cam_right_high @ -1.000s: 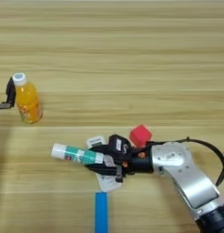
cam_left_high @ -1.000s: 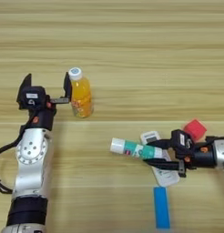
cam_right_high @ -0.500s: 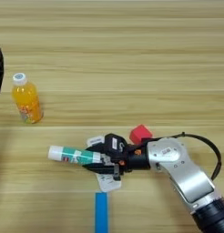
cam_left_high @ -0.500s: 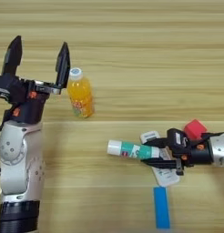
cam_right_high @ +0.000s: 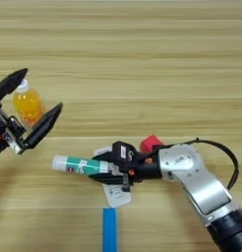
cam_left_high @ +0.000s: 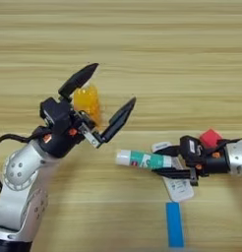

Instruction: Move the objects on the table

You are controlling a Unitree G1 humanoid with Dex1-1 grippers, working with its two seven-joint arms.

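Observation:
The orange-drink bottle (cam_left_high: 87, 101) stands left of centre on the table (cam_left_high: 142, 44). My left gripper (cam_left_high: 115, 82) is open, and its two black fingers spread wide on either side of the bottle as seen from above. They are higher than it. The upper finger hides the white cap in the left eye view. My right gripper (cam_left_high: 168, 161) is shut on one end of the white-and-green tube (cam_left_high: 142, 159), which points left and lies low over the table. The red cube (cam_left_high: 210, 138) sits just behind that gripper. The white remote control (cam_left_high: 178, 187) lies partly under it.
A blue strip (cam_left_high: 174, 231) lies flat near the front edge, just in front of the remote. The right arm's black cable (cam_right_high: 226, 157) loops out at the right side.
My left gripper has swung from the bottle's left side up and to the right, its fingers still wide open, and now is above the bottle. The right gripper and the tube have hardly moved.

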